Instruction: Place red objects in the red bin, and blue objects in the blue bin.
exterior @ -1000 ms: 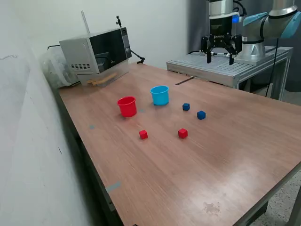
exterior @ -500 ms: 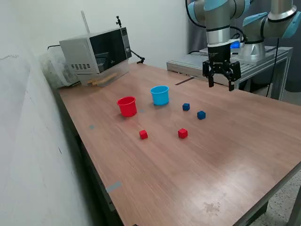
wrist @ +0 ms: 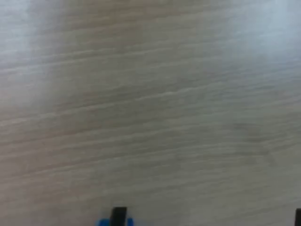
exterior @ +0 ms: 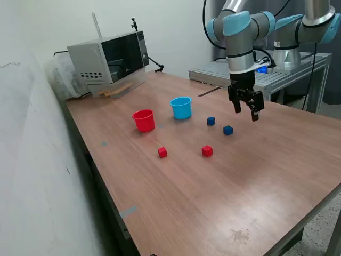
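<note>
No legible text, label, brand or no. can be made out in either view; nothing readable is seen on the microwave [exterior: 109, 61], cups, cubes or arm.

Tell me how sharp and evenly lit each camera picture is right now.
Exterior view: sharp, evenly lit, with a soft sheen on the table toward the view's right; cubes and cups are crisp, and the open pincer is only slightly soft. Wrist view: blurred, the wood grain smeared into streaks, paler at the corners; a blue cube at the edge is partly hidden by a dark fingertip.
</note>
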